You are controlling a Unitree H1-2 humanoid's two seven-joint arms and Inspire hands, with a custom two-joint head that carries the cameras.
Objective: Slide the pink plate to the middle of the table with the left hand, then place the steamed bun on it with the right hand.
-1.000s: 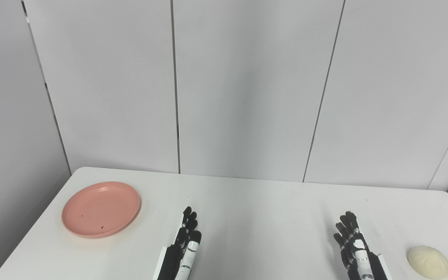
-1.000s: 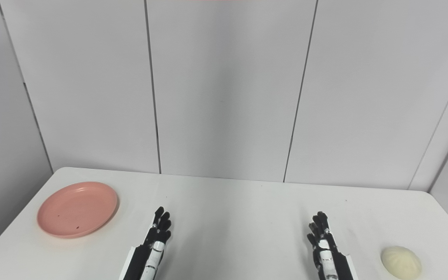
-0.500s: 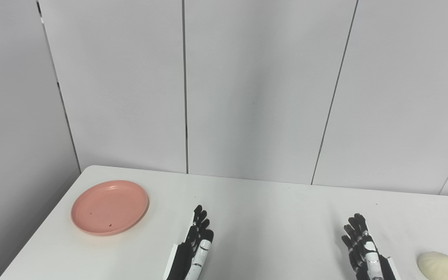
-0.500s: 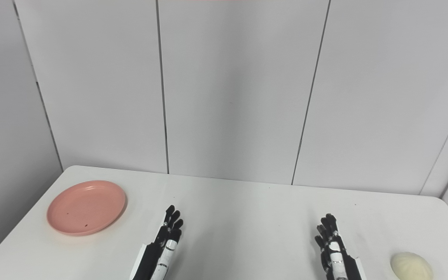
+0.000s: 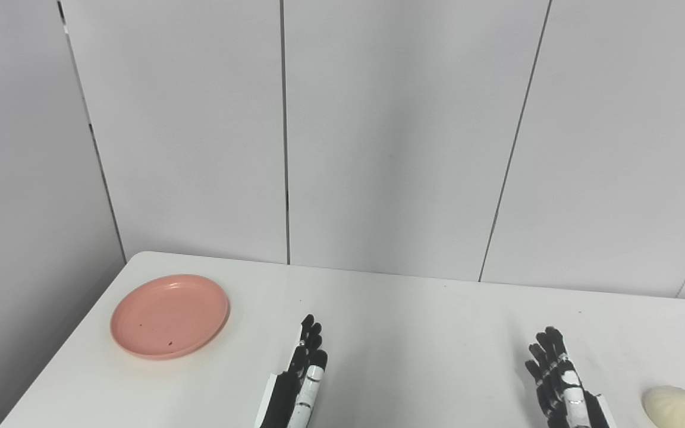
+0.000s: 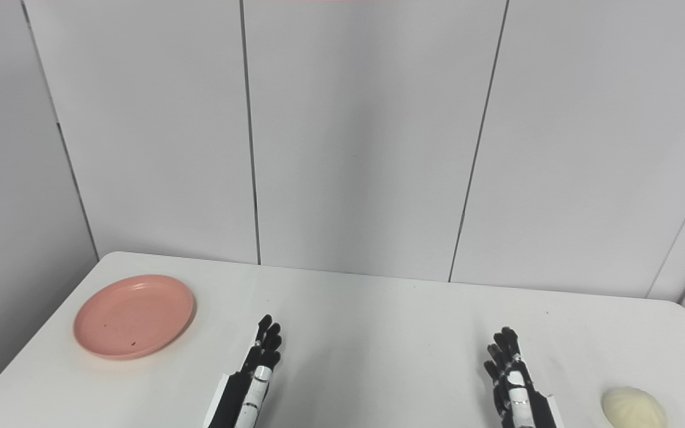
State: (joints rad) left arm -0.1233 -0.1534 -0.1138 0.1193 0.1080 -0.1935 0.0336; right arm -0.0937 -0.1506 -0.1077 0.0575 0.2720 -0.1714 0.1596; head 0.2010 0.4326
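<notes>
A pink plate (image 5: 169, 315) lies empty at the table's far left. A pale steamed bun (image 5: 676, 407) sits near the right front corner. My left hand (image 5: 302, 380) rests low near the front edge, right of the plate and apart from it, fingers stretched out and holding nothing. My right hand (image 5: 559, 383) is likewise open, fingers extended, a short way left of the bun without touching it. In the right eye view the plate (image 6: 134, 315), the bun (image 6: 634, 408), the left hand (image 6: 255, 378) and the right hand (image 6: 512, 381) stand the same way.
The white table (image 5: 426, 321) has rounded corners and backs onto a grey panelled wall (image 5: 378, 137). A gap runs along the table's left edge beside the side wall.
The whole picture has shifted right, so the camera moved. Both hands stay open near the front edge. Plate and bun have not moved on the table.
</notes>
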